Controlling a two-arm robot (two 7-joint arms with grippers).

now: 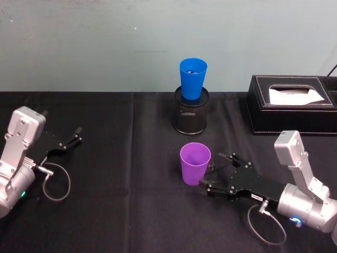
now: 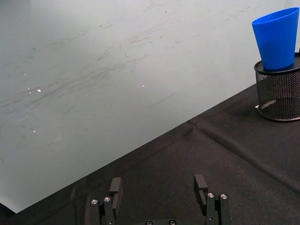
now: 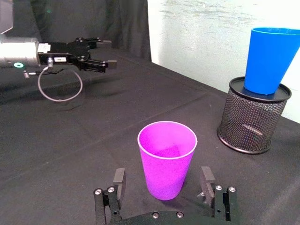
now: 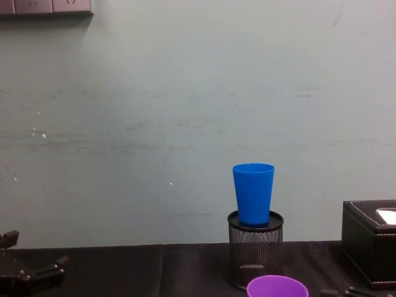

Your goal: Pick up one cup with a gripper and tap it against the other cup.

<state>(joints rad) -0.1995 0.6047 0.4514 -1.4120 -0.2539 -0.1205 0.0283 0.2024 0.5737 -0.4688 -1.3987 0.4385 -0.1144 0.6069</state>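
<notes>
Right gripper low over black surface at near right, jaws wide, one on each side of purple cup, small gaps on both sides, no contact seen. Purple cup upright on surface near centre, mouth up. Left gripper parked at left, well apart from both cups, jaws open with nothing between. Farther back, black mesh pen holder with blue cup upright in its top, straight behind purple cup. Black tissue box far right.
</notes>
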